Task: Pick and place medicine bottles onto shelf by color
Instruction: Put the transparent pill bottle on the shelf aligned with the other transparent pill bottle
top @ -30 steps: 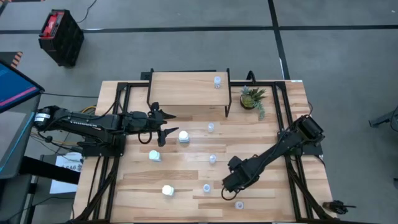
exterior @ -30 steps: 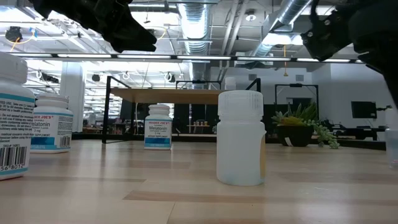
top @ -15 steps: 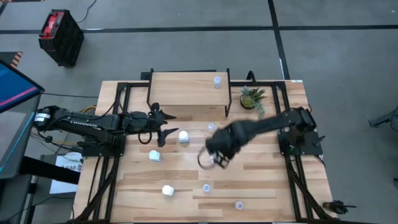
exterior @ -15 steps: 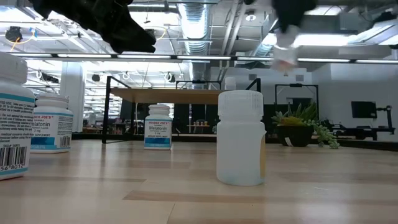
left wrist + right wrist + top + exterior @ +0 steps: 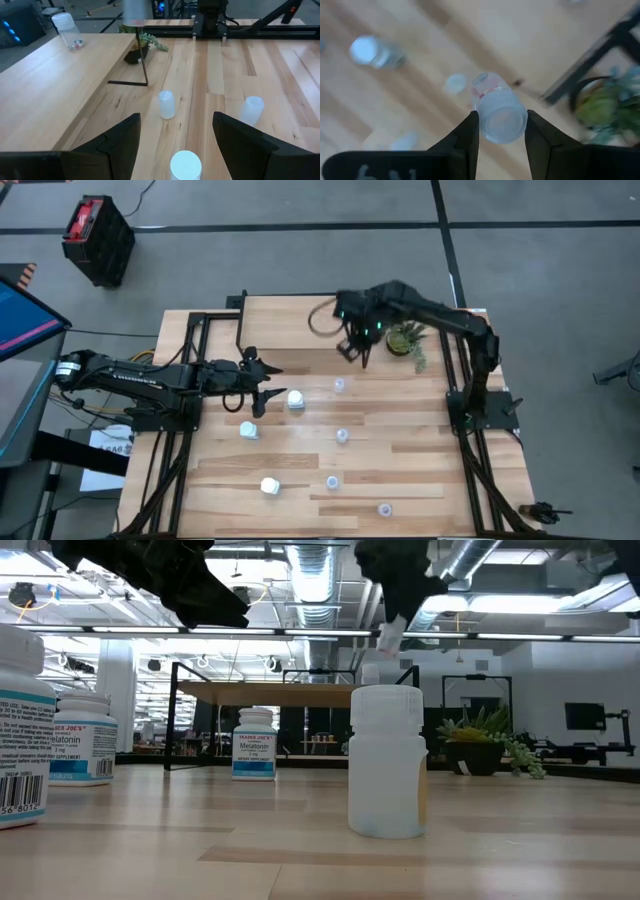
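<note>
- The surface (image 5: 420, 470) is slatted wood, and the shelf (image 5: 290, 320) stands at its far edge; I place everything else from that shelf.
- My right arm reaches over the shelf's right end, beside the small potted plant (image 5: 405, 338) that sits just right of the shelf.
- My right jaws (image 5: 501, 131) are closed narrow on a translucent bottle (image 5: 499, 114), carried above the shelf's right front corner, not yet set down.
- My left arm lies in front of the shelf toward its left, and my left jaws (image 5: 175, 132) hang wide and empty over a white bottle (image 5: 185, 165) standing on the surface.
- One translucent bottle on the shelf (image 5: 66, 31) already stands near its right end, so I judge this one belongs next to it, pale with pale.
- To do it well I should come down straight and keep the bottle upright, clear of the standing one and of the shelf's black leg (image 5: 143, 64).
- I should part the jaws only once its base sits flat on the wood, then lift straight up so a finger does not tip either bottle.
- More bottles wait on the surface in front of the shelf.
</note>
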